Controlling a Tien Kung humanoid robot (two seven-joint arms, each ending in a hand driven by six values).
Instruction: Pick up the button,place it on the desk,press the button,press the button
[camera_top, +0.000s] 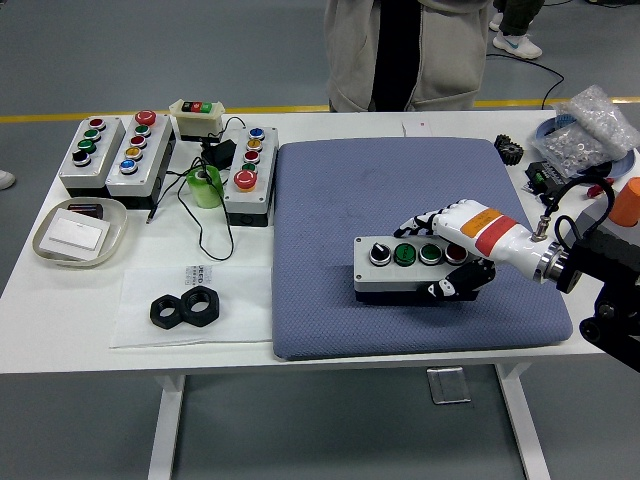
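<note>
A grey button box (400, 268) with a black knob, two green buttons and a red button lies on the blue pad (340, 190), near its middle. My right hand (452, 252) is shut on the box's right end, fingers over the far side and thumb on the near side. My left arm is not in view.
Several other button boxes (92, 152) (138, 148) (250, 172) stand at the table's back left, with a green tape roll (205, 185) and cables. A white dish (78, 233) and two black nuts (185, 307) lie front left. Bagged parts (590, 125) sit back right. A person (400, 50) stands behind the table.
</note>
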